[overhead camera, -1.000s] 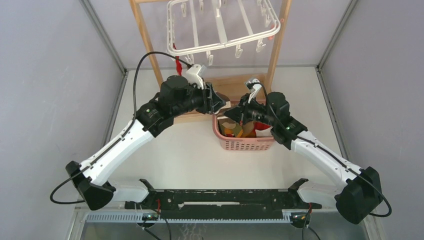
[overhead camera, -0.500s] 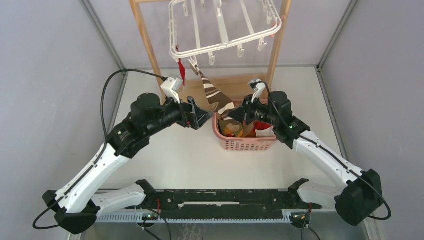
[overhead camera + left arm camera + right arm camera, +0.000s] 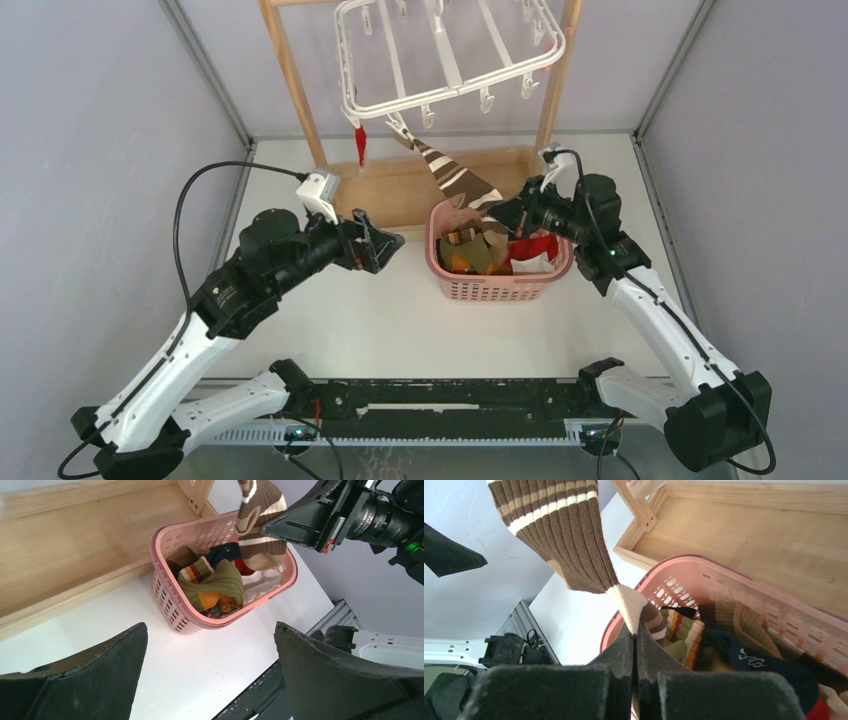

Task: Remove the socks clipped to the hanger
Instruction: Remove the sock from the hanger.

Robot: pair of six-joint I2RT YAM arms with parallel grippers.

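The white hanger hangs from the wooden stand at the back. A brown-and-cream striped sock is clipped to its front rim and stretches down to my right gripper, which is shut on its foot above the pink basket. A red sock hangs from the hanger's front left corner. My left gripper is open and empty over the table, left of the basket. Several socks lie in the basket.
The pink basket stands on the table in front of the wooden stand's base. The stand's posts rise at the back. Grey walls close in both sides.
My left arm has drawn back to the left and down, away from the hanger, jaws open. My right gripper has pulled the striped sock to the right, stretching it.
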